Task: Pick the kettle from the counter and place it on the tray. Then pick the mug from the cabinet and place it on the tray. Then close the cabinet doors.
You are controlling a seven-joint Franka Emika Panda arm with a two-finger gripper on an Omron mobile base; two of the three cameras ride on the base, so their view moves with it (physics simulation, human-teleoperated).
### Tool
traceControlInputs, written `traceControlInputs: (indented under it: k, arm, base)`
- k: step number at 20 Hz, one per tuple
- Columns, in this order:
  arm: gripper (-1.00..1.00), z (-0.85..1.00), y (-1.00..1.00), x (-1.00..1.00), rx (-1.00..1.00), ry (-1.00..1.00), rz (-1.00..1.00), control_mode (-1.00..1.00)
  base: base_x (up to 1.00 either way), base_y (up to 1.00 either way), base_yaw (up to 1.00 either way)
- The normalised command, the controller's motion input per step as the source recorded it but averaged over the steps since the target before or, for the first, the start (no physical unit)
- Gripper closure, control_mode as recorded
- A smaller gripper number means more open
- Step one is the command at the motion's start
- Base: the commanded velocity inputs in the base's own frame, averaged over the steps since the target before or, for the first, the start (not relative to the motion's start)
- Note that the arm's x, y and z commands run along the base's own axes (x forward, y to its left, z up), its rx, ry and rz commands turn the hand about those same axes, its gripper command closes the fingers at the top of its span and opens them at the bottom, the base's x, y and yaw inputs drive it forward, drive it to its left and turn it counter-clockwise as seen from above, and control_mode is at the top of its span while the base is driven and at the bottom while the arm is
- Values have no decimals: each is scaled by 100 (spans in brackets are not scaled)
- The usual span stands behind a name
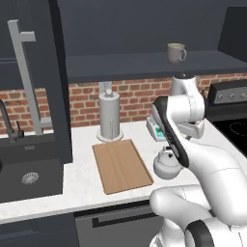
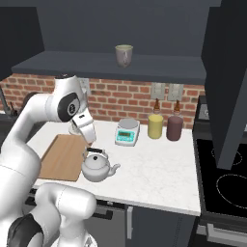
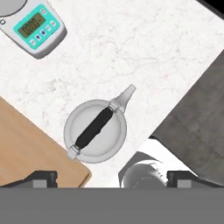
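The silver-grey kettle point(image 3: 95, 131) stands on the white counter point(image 3: 144, 48), its dark handle across the lid and its spout pointing away from the wooden tray point(image 3: 26, 148). It stands just beside the tray, with a narrow gap between them. My gripper point(image 3: 111, 177) hangs open straight above it with nothing between the fingertips point(image 3: 41, 177). In the right base view the gripper point(image 2: 89, 139) sits just over the kettle point(image 2: 99, 166), beside the tray point(image 2: 58, 157). The grey-beige mug point(image 2: 124, 54) stands on the shelf of the open cabinet point(image 2: 111, 65). The cabinet doors point(image 2: 226, 82) stand open.
A white digital scale point(image 2: 127, 131) sits behind the kettle, with a yellow jar point(image 2: 155, 126) and a dark-red jar point(image 2: 174, 128) to its right. A paper-towel holder point(image 1: 109, 116) stands behind the tray point(image 1: 121, 165). The dark sink point(image 1: 29, 169) lies left, the stove point(image 2: 226, 183) right.
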Motion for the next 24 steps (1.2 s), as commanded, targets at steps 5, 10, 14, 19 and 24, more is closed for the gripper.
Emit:
traceControlInputs:
  k: [5,10,14,19,24]
  arm:
    - [-100,-44,-7,0,3,0,-10,-100]
    - [-100,-35,0,5,2,0,-2,-100]
    - [-100,-26,-5,13,7,0,0,-100]
    - [-100,-16,-4,21,10,1,2,-100]
    - [-100,-9,-1,24,1,0,1,-100]
  base:
    - [0,0,0]
    - [0,0,0]
    - [0,0,0]
    - [0,0,0]
    - [0,0,0]
